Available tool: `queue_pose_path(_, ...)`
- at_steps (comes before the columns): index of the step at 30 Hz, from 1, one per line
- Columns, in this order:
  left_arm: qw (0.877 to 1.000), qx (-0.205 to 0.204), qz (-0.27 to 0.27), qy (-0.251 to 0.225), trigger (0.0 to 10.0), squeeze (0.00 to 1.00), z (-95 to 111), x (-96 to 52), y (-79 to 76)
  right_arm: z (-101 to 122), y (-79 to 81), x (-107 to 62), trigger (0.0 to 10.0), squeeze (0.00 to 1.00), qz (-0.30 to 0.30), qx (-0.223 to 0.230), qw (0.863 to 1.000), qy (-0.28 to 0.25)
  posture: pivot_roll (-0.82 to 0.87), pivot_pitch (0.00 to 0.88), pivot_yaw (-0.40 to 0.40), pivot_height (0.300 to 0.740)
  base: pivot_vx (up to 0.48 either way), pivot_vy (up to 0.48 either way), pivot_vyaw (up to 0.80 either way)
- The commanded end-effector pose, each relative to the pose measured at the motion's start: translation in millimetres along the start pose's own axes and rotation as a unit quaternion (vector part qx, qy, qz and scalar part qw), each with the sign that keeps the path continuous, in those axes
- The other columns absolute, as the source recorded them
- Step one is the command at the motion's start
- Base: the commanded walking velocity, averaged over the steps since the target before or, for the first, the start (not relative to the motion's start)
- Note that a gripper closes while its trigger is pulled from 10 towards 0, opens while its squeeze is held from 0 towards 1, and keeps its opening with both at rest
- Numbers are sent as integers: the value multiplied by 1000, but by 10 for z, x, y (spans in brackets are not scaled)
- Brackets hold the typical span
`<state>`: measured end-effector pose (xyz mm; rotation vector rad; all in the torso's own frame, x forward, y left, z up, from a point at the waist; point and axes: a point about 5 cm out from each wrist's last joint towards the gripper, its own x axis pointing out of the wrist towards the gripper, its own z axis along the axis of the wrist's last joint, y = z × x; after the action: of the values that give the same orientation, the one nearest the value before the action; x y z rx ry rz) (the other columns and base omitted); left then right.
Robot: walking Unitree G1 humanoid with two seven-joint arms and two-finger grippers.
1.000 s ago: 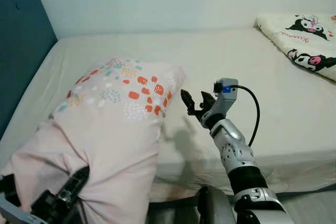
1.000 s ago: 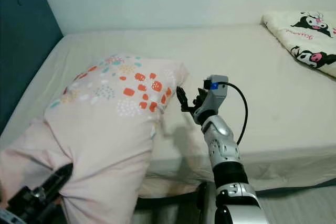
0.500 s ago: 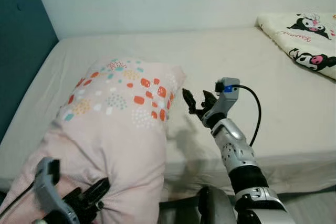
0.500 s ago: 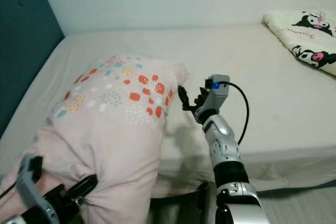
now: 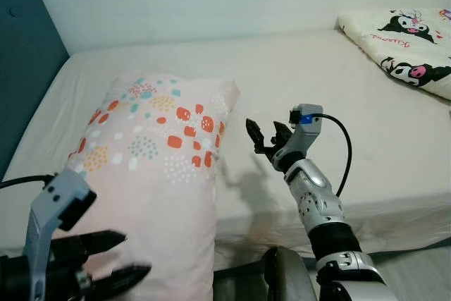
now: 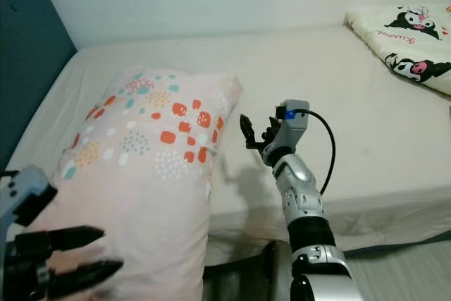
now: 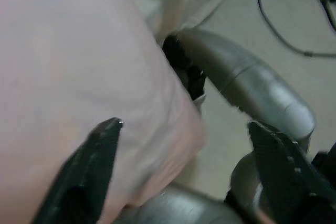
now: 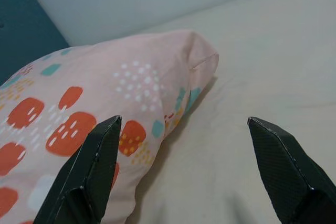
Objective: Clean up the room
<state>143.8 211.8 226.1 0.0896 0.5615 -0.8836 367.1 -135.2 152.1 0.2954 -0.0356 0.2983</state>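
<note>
Now pink pillow (image 5: 158, 167) under the left jaws, left gripper (image 5: 116, 259) spread, right gripper (image 5: 264, 135) spread

1. Both eye views look forward and down from the robot's head over the bed (image 5: 338, 82), sharing the pillow (image 5: 151, 167).
2. The right wrist view faces the pillow's far corner closely.
3. The left wrist view looks down on its near end.

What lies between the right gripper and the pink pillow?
Nothing: only bare bed sheet separates the right gripper from the pillow, seen in both eye views.
</note>
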Motion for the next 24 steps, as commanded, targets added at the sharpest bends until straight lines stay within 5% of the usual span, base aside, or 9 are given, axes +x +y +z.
queue_pose_path(1, 999, 28, 15, 22, 10000, 1000, 27, -47, 76, -49, -12, -35, 10000, 0, -7, 3, 1000, 4, 79, 83, -4, 471, 0, 0, 0)
queue_pose_path(6, 989, 75, 122, -21, 10000, 1000, 148, 34, 445, -67, -23, -60, 10000, 0, -11, 4, 1000, 4, 68, 91, -1, 471, 0, 0, 0)
queue_pose_path(10, 948, 3, 279, -155, 10000, 1000, 290, 377, 1068, -71, -15, -85, 10000, 0, -13, 5, 1000, 4, 51, 103, -8, 471, 0, 0, 0)
queue_pose_path(13, 939, -17, 298, -169, 10000, 1000, 295, 440, 1201, -77, -16, -92, 10000, 0, -13, 5, 1000, 5, 49, 106, -10, 471, 0, 0, 0)
queue_pose_path(14, 930, -30, 321, -178, 10000, 620, 286, 490, 1379, -91, -10, -105, 10000, 0, -13, 5, 1000, 8, 36, 122, -11, 471, 0, 0, 0)
queue_pose_path(15, 922, -38, 344, -175, 10000, 0, 261, 514, 1531, -104, -2, -118, 10000, 0, -11, 3, 1000, 11, 25, 127, -11, 471, 0, 0, 0)
queue_pose_path(17, 919, -72, 345, -174, 10000, 0, 212, 578, 1758, -124, 4, -153, 10000, 0, -9, -2, 1000, 15, 18, 132, -9, 471, 0, 0, 0)
queue_pose_path(20, 916, -98, 340, -187, 10000, 0, 192, 611, 1904, -120, -19, -186, 10000, 0, -14, -4, 1000, 15, 1, 146, 2, 471, 0, 0, 0)
queue_pose_path(24, 906, -92, 372, -179, 10000, 0, 159, 600, 2084, -133, -83, -290, 10000, 0, -34, -3, 999, 15, -30, 171, 18, 471, 0, 0, 0)
